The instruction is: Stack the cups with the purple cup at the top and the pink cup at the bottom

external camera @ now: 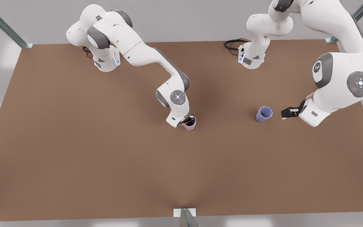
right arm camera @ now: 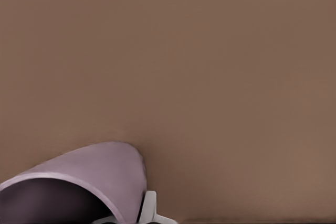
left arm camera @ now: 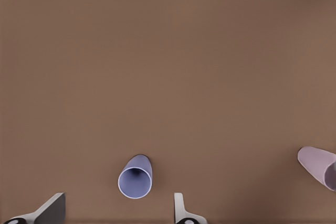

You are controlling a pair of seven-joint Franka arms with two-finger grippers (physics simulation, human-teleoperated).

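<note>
Standing on the brown table [external camera: 74, 142] mid-frame in the front view are two matte tapered cups, well apart: one dusty-pink cup [external camera: 190, 125], one lavender cup [external camera: 263, 114].

Left wrist view: left gripper [left arm camera: 118, 211], jaws wide open, empty, near the lavender cup [left arm camera: 135, 178].

Right wrist view: right gripper [right arm camera: 126, 219], jaws clamped on the pink cup's [right arm camera: 100, 169] rim.

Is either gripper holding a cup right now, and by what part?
The right gripper grips the pink cup by its rim. The left gripper is open beside the purple cup, holding nothing.
</note>
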